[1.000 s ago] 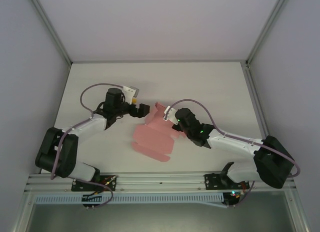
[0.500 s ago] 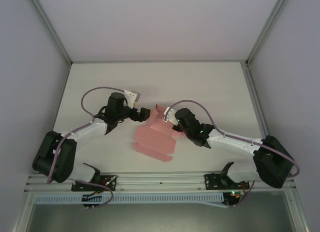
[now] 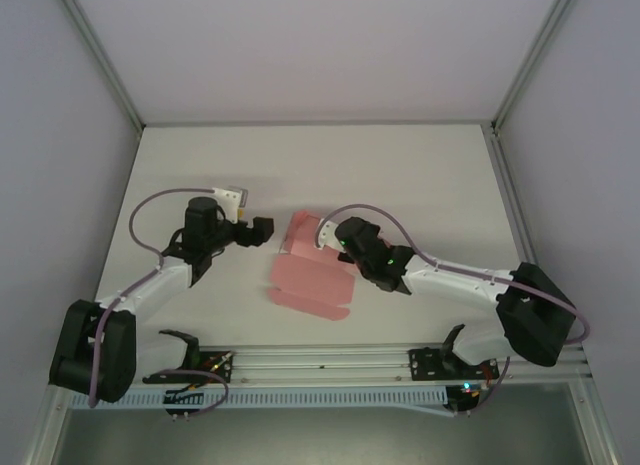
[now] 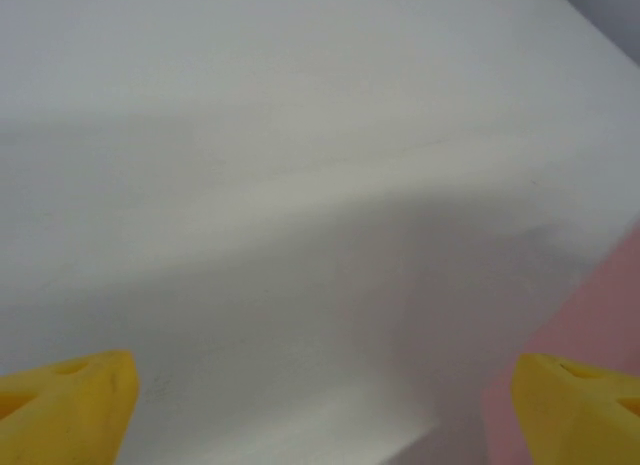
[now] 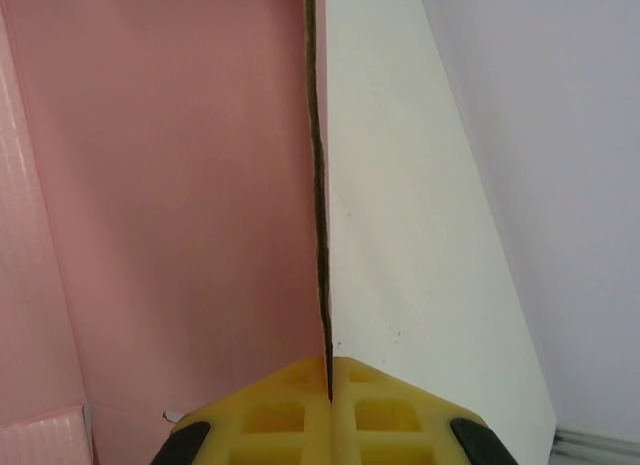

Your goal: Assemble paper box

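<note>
1 paper box (image 3: 310,283), a flat pale pink sheet, lies mid-table (image 3: 420,175) between the 2 arms. Its long axis runs from the near side toward the far side. The right pincer (image 3: 325,235) is clamped on 1 raised flap at the far end, which the right wrist view shows edge-on. The left pincer (image 3: 258,230) stands wide open near the sheet's left side, not touching it.

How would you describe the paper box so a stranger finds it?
Look at the white table between the two arms. Near its middle lies the paper box, a flat sheet with one flap pinched by the right gripper. Nothing else is pink.
</note>
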Robot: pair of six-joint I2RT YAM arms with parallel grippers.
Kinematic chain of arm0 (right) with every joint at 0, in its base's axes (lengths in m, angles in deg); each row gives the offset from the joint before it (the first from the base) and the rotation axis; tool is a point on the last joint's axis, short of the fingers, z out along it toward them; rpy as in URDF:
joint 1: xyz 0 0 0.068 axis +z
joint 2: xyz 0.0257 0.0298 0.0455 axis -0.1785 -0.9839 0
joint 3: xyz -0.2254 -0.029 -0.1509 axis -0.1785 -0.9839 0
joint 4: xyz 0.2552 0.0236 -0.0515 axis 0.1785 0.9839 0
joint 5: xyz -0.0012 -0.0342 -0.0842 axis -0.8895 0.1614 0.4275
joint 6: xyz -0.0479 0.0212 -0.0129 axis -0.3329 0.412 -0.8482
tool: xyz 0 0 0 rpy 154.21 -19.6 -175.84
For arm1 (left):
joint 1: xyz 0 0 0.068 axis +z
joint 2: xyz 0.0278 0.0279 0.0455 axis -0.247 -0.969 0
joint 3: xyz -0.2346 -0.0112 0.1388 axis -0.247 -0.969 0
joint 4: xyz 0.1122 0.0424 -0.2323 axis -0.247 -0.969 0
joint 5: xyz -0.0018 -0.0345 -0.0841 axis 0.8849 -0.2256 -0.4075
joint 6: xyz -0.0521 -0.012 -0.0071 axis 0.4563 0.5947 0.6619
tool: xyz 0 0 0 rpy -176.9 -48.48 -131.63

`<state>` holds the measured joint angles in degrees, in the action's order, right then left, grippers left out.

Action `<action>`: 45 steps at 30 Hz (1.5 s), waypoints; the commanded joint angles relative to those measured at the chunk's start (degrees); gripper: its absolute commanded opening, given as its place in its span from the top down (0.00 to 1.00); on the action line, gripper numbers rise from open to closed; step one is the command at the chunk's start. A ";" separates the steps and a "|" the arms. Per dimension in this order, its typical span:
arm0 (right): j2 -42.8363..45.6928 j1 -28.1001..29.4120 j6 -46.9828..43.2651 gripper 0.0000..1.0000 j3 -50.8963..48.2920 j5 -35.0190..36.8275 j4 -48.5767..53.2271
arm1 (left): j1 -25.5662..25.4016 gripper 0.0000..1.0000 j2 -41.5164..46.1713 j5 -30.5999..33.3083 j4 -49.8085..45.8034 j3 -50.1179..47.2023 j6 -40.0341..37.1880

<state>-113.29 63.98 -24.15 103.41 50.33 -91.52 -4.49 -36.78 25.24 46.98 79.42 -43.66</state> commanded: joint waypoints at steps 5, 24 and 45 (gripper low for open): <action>-0.56 0.84 -1.40 1.00 3.27 1.05 0.09 | 0.05 0.10 -1.56 -19.98 9.27 -2.70 -5.79; -2.51 1.94 -0.19 1.00 5.30 1.97 3.09 | -8.43 0.21 -14.13 -12.70 12.20 2.93 -6.44; -7.95 4.16 0.20 1.00 6.42 8.33 4.11 | -14.18 0.34 -14.49 -1.01 18.49 -2.52 -9.34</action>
<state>-119.73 67.04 -24.55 109.11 56.31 -87.93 -18.54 -51.64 25.99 61.88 78.62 -51.13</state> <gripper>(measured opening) 0.048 0.664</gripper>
